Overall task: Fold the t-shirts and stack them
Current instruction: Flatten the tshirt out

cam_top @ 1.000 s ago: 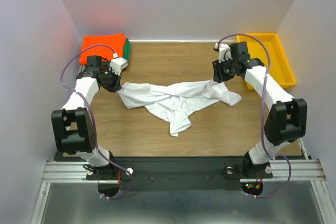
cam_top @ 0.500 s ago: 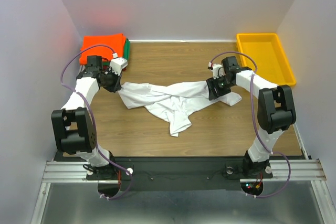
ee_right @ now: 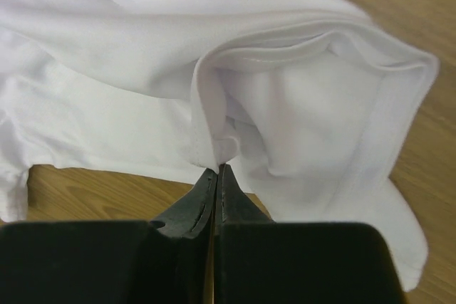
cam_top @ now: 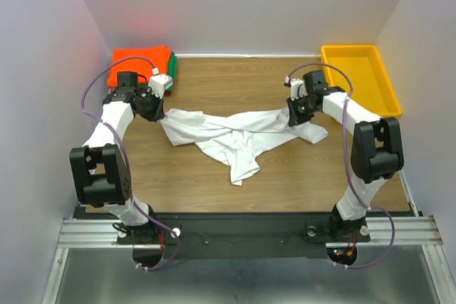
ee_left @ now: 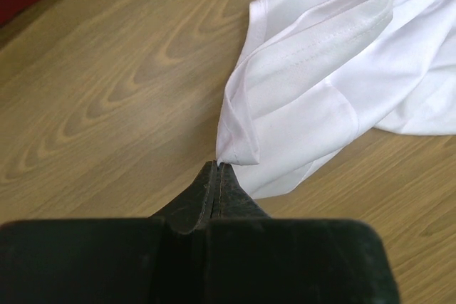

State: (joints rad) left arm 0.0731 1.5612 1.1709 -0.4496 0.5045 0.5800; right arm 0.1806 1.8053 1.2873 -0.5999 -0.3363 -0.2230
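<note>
White t-shirt point(cam_top: 239, 137): soft thin cloth, crumpled and wrinkly, in the middle of the counter point(cam_top: 235, 83). Its long way runs left to right, and one flap points to the near edge.
Left claw point(ee_left: 216, 174): pinched together on a stitched corner at the shirt's left end.
Right claw point(ee_right: 216, 174): pinched together on a fold at the shirt's right end.
Folded pile point(cam_top: 140, 63): flat and square, orange on top, in the far left corner.
Counter: smooth brown wood with wavy lines.

Crumpled white t-shirt point(cam_top: 235, 137) stretched across the centre; folded orange t-shirt point(cam_top: 139, 58) atop green one point(cam_top: 172, 69) at far-left corner
</note>
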